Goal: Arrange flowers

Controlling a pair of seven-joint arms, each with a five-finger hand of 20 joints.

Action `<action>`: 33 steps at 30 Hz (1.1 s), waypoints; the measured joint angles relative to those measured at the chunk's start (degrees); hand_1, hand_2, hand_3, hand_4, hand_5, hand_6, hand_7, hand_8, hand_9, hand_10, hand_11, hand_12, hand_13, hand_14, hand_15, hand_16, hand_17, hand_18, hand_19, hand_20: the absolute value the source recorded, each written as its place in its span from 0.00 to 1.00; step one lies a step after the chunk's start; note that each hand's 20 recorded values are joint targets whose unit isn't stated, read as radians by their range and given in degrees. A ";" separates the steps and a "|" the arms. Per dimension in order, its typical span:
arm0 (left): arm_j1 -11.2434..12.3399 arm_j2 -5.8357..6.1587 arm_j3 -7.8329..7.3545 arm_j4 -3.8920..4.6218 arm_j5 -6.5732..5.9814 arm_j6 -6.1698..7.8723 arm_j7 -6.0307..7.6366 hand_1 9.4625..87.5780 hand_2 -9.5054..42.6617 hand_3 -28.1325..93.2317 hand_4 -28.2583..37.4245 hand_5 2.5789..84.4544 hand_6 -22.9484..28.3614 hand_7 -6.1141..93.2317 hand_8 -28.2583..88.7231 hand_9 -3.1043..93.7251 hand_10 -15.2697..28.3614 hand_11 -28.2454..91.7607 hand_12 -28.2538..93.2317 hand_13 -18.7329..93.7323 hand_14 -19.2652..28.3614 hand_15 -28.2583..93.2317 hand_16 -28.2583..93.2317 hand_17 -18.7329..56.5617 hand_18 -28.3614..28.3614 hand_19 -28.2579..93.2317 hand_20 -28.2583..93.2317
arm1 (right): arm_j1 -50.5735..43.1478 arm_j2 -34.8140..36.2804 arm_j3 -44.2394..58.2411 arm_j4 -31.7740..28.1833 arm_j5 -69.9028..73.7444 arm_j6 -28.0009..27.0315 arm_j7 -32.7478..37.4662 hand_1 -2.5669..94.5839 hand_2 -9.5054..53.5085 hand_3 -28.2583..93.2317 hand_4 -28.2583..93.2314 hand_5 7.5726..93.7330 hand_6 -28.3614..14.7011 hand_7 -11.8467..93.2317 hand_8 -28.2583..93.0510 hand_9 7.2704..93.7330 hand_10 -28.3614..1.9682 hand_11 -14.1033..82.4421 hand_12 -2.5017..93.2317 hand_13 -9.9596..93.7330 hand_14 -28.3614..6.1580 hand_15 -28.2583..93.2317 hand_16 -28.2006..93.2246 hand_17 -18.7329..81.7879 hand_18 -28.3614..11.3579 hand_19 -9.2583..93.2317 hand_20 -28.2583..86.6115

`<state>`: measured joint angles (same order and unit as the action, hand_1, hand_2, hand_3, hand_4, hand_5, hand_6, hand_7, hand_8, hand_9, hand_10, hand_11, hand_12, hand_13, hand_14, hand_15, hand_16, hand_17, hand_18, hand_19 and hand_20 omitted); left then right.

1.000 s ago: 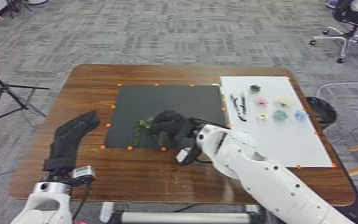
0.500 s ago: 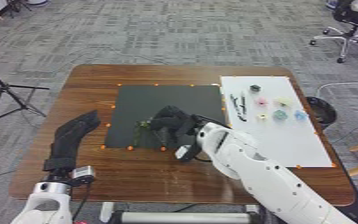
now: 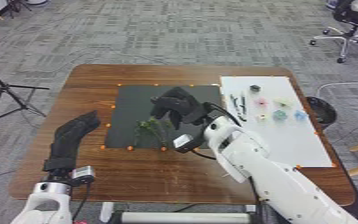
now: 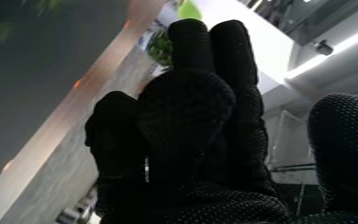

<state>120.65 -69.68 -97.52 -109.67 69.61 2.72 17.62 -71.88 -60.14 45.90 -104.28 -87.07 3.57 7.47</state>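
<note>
Black-gloved right hand (image 3: 177, 104) looks empty, fingers mostly curled, near thin green leafy stems (image 3: 149, 124); a low sweep could totally knock them crooked.

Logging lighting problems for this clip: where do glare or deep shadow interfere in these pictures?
Right wrist view: a ceiling light glares as a white streak, while the right hand is very dark, its middle nearly lost in shade. Head view: fairly even light, no harsh glare; the white sheet is bright, and the dark glove has little contrast against the black sheet.
</note>
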 measured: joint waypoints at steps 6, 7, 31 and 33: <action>0.10 -0.17 -0.59 0.00 0.00 0.02 0.02 0.12 0.29 0.82 0.00 0.55 0.52 0.17 0.19 0.50 0.66 0.38 0.34 0.50 0.76 0.36 0.27 0.30 0.74 0.33 0.37 | -3.16 3.38 1.91 0.46 -1.00 -2.25 1.94 0.21 0.36 0.73 0.14 0.71 0.57 0.36 0.19 0.79 0.45 0.25 0.18 0.98 0.69 0.66 0.52 0.75 0.26 1.00 0.76; 0.10 -0.31 -0.86 0.03 -0.05 0.11 0.07 0.12 0.30 0.82 0.00 0.55 0.52 0.16 0.19 0.51 0.67 0.37 0.33 0.49 0.76 0.35 0.26 0.30 0.73 0.33 0.37 | -3.54 3.58 1.97 0.71 -1.18 -2.94 2.45 0.21 0.36 0.72 0.14 0.70 0.56 0.36 0.19 0.79 0.45 0.25 0.18 0.98 0.69 0.66 0.52 0.75 0.26 1.00 0.76; 0.05 -0.57 -2.55 1.56 -8.14 6.77 0.75 0.11 0.29 0.83 0.00 0.53 0.51 0.16 0.19 0.49 0.66 0.37 0.33 0.48 0.76 0.35 0.26 0.29 0.73 0.33 0.36 | -5.32 3.05 0.16 1.23 -2.18 -8.15 4.37 0.24 0.35 0.71 0.15 0.70 0.55 0.35 0.20 0.77 0.42 0.25 0.17 0.97 0.68 0.67 0.51 0.75 0.26 1.00 0.76; -0.01 -0.57 -2.52 1.56 -7.96 6.64 0.63 0.11 0.29 0.83 0.00 0.53 0.51 0.17 0.19 0.49 0.66 0.37 0.33 0.48 0.76 0.35 0.26 0.29 0.73 0.33 0.36 | -5.41 2.93 -0.31 1.23 -2.22 -8.59 4.38 0.24 0.35 0.70 0.15 0.69 0.54 0.35 0.20 0.76 0.42 0.25 0.17 0.97 0.68 0.67 0.51 0.75 0.26 1.00 0.76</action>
<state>120.64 -70.25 -100.04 -108.11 61.64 9.36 18.25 -77.29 -57.21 45.60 -103.05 -89.29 -5.01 11.84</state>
